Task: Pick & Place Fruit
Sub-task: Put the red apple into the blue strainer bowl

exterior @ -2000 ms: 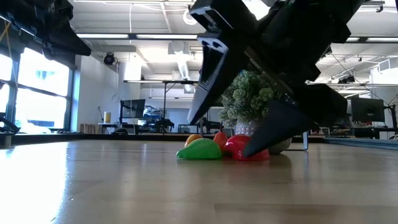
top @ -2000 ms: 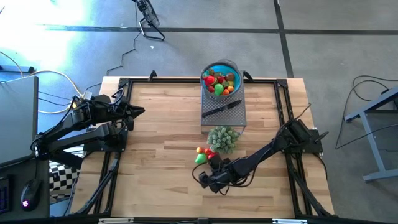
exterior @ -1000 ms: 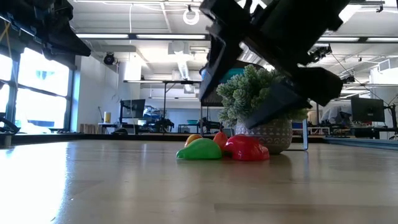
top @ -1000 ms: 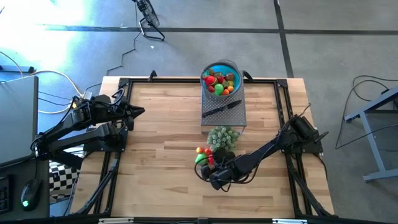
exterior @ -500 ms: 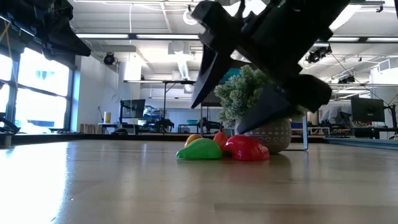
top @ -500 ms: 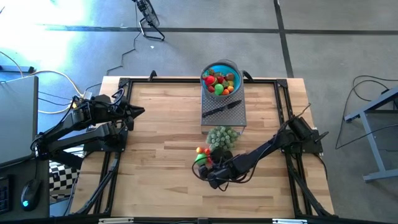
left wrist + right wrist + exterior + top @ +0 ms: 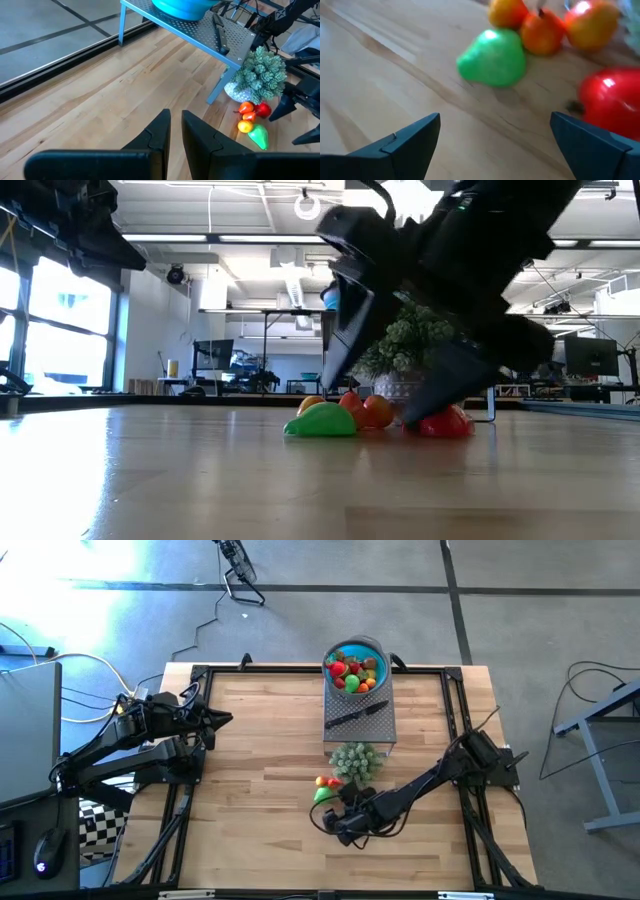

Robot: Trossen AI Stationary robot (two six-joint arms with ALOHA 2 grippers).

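The right gripper (image 7: 495, 137) hung wide open and empty beside the small glossy red plastic fruit (image 7: 610, 100) lying on the tabletop (image 7: 250, 760); light, rigid, slippery, best pinched across its middle.

The left gripper (image 7: 172, 131) waited nearly closed at far left.

The bench (image 7: 250, 750) is pale, streaky wood. Near its middle lie loose fruits: a bright green pear (image 7: 492, 62), a glossy red fruit (image 7: 610, 102) and orange-red ones (image 7: 542, 35). At twelve o'clock a turquoise bowl (image 7: 355, 648) holds red, green, yellow and orange fruit. The bushy cluster (image 7: 356, 760) is pale green.
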